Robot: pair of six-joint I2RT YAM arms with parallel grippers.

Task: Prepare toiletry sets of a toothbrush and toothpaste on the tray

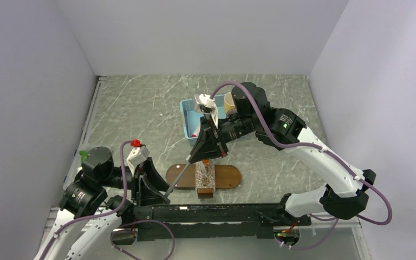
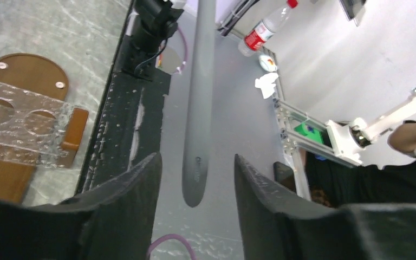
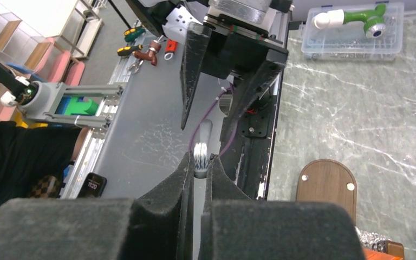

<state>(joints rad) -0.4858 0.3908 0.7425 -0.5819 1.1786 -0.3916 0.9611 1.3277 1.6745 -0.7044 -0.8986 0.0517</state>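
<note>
A grey toothbrush [image 1: 179, 177] spans between my two grippers above the left end of the tray [image 1: 228, 176]. My right gripper [image 3: 200, 160] is shut on its bristle head [image 3: 201, 152]. My left gripper [image 2: 197, 158] is open, and the handle [image 2: 200, 108] hangs between its fingers [image 2: 141, 184] without touching either. The tray [image 2: 27, 73] is a dark wooden oval that carries a clear holder [image 2: 21, 130] with round holes. A small orange thing [image 1: 206, 161], perhaps the toothpaste, shows just behind the holder [image 1: 206, 177].
A light-blue basket [image 1: 187, 116] stands behind the tray, with a tan cup [image 1: 230, 101] beside it. The black base rail [image 1: 211, 214] runs along the near edge. A clear bin [image 3: 352, 40] with a green and white part sits on the marble top.
</note>
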